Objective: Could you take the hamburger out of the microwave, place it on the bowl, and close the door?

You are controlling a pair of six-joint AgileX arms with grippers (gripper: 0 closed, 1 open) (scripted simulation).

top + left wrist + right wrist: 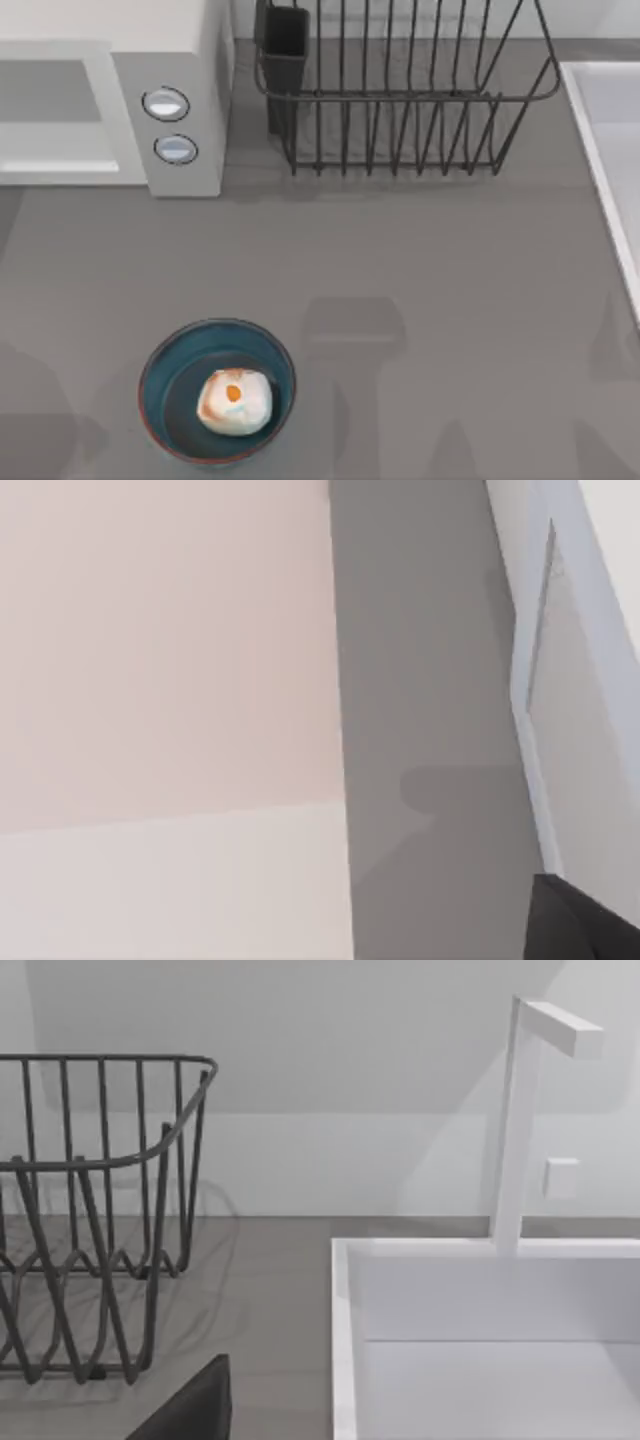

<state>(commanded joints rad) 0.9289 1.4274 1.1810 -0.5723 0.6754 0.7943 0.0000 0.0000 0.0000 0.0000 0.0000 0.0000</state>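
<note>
The hamburger [234, 401], a pale lump with an orange spot on top, lies inside the teal bowl [160, 375] near the table's front left. The white microwave [190, 60] stands at the back left with its two round knobs [166, 103] facing forward. Its door [55, 115] stands open, swung out from the front, leaving the cavity uncovered. A dark edge of my left gripper [585, 925] shows beside a white panel [590, 730] in the left wrist view. A dark corner of my right gripper [195, 1410] shows in the right wrist view, facing the rack and sink.
A black wire rack [400, 95] [90, 1210] stands at the back centre with a dark cup holder [285, 50] on its left end. A white sink [610, 150] [480, 1340] with a faucet [520, 1120] lies along the right side. Arm shadows fall on the grey table [420, 280].
</note>
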